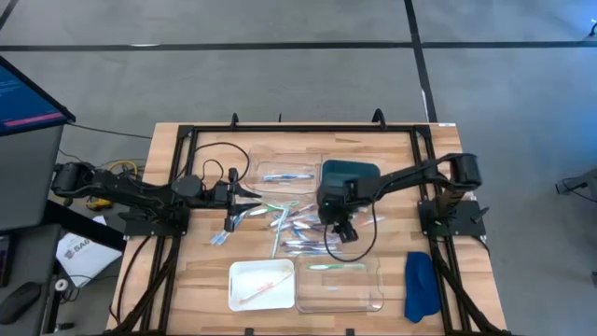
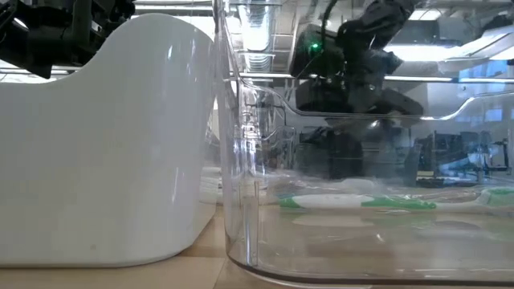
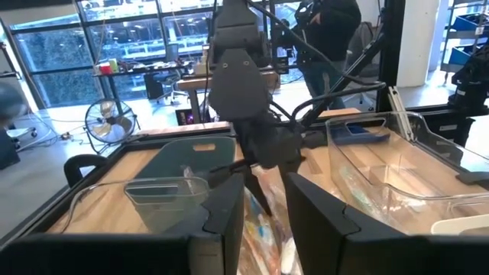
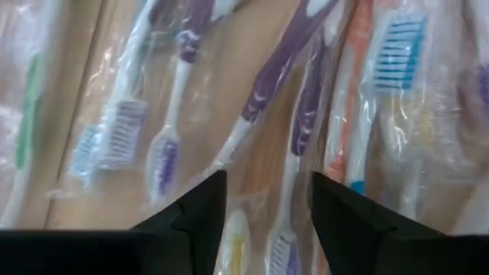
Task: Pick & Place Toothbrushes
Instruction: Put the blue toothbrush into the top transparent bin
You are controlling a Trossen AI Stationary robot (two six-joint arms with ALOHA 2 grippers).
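Several toothbrushes (image 1: 297,229) in clear wrappers lie heaped on the middle of the wooden table. In the right wrist view they show purple (image 4: 279,65), orange (image 4: 359,84), blue and green. My right gripper (image 1: 343,230) points steeply down over the right side of the heap. It is open (image 4: 267,218), with a purple-handled brush below the gap, and I see no touch. My left gripper (image 1: 246,192) stands level at the heap's left side, open (image 3: 266,221) and with nothing between its fingers. A green toothbrush (image 2: 361,202) lies in the clear tray (image 1: 340,287). An orange-pink one (image 1: 263,289) lies in the white tray (image 1: 238,280).
A second clear tray (image 1: 289,173) and a dark teal container (image 1: 350,173) stand behind the heap. A blue cloth (image 1: 420,285) lies at the near right. A black frame (image 1: 280,128) runs round the table. A few light blue brushes (image 1: 227,229) lie left of the heap.
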